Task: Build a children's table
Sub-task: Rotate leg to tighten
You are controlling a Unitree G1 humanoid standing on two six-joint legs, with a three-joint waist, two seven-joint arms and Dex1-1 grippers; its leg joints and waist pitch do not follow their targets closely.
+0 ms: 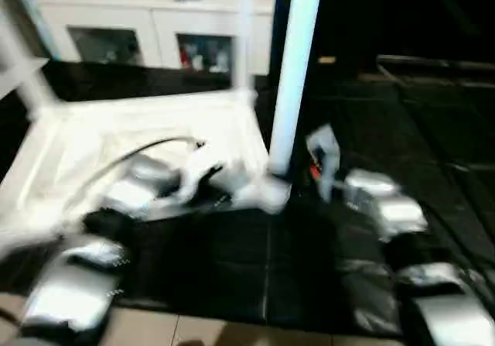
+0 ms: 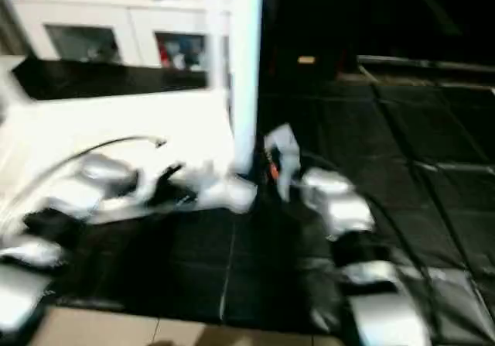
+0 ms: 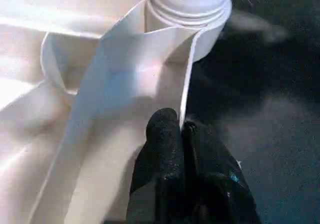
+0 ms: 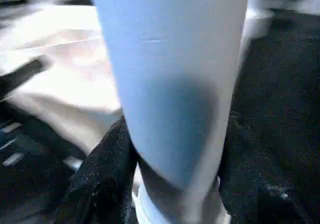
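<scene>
White plastic leg [image 1: 294, 75] — round, smooth tube

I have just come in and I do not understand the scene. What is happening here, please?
A humanoid robot is assembling a white children's table on a black floor mat. The table top lies upside down. One leg stands upright in a corner socket, and the right tool has its fingers on either side of it. The left tool, shut, pinches the top's rim near that socket.
</scene>
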